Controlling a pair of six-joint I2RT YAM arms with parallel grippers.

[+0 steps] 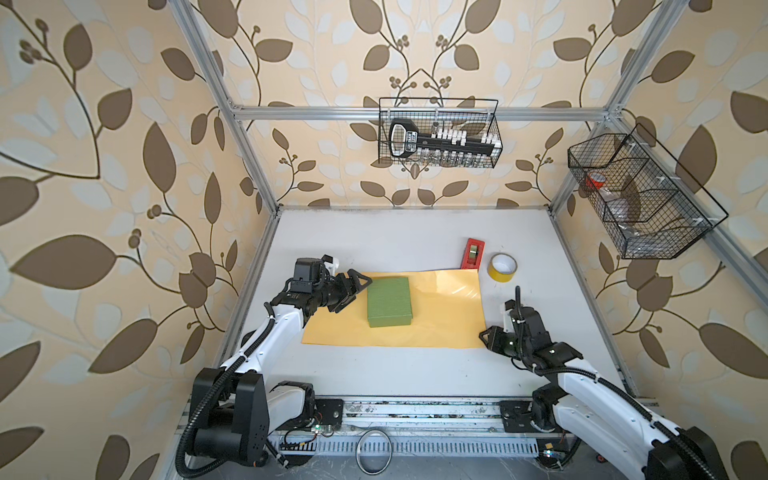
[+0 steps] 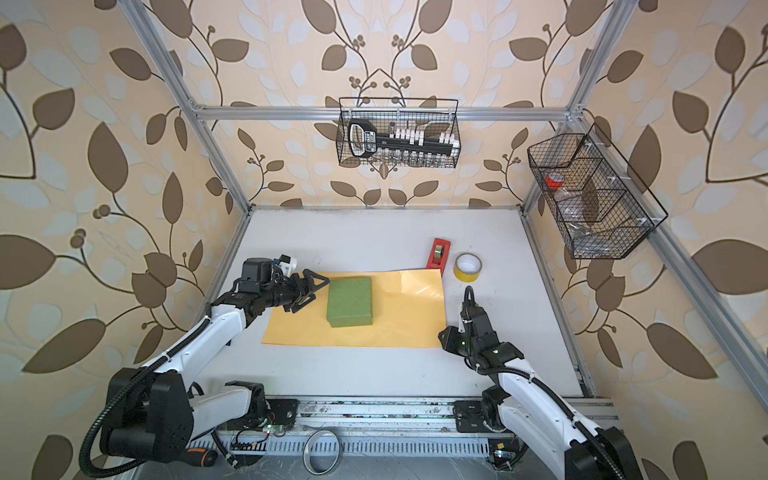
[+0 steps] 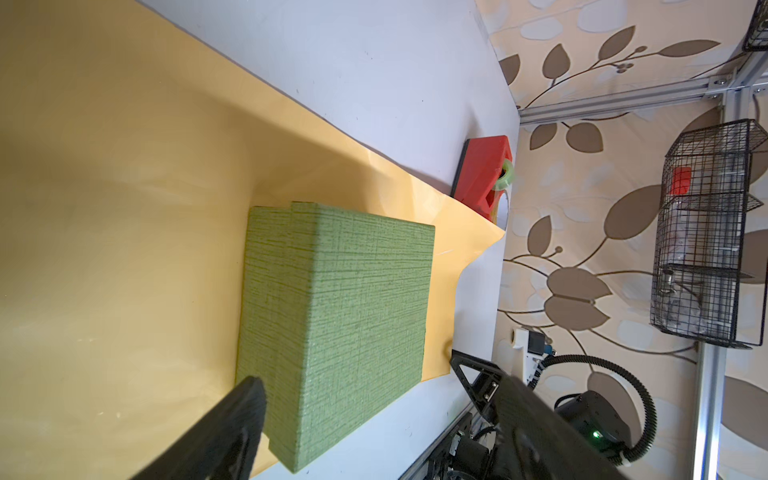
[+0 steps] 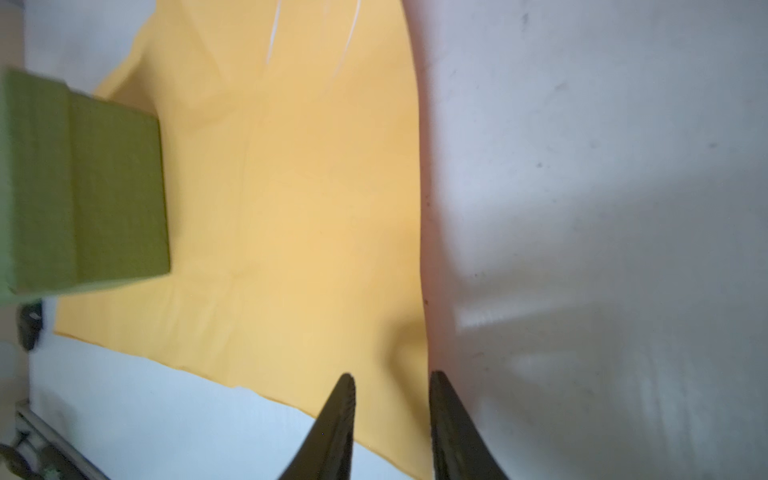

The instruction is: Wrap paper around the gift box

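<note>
Two end effectors are working for me here, and neither is gripping anything. Nearest, my right end effector (image 1: 487, 337) is hovering at the near right corner of the paper (image 1: 440, 320). In the right wrist view its fingers (image 4: 338, 419) are standing apart, straddling the sheet's right edge without clamping it. Farther in, my left end effector (image 1: 353, 294) is holding its jaws wide apart just beside the left side of the gift box (image 1: 389, 301), and I cannot tell whether it is touching. The gift box is lying flat on the left half of the paper, which is yellow-tan side up, on the counter (image 1: 374, 241). Just beyond the sheet's far right corner, the red tape dispenser (image 1: 472, 252) and the yellow tape roll (image 1: 502, 267) are waiting. I am judging that the first fold is only being set up. The next move is calling for a pinch on that right edge, then lifting it over the gift box while my left side is steadying it
</note>
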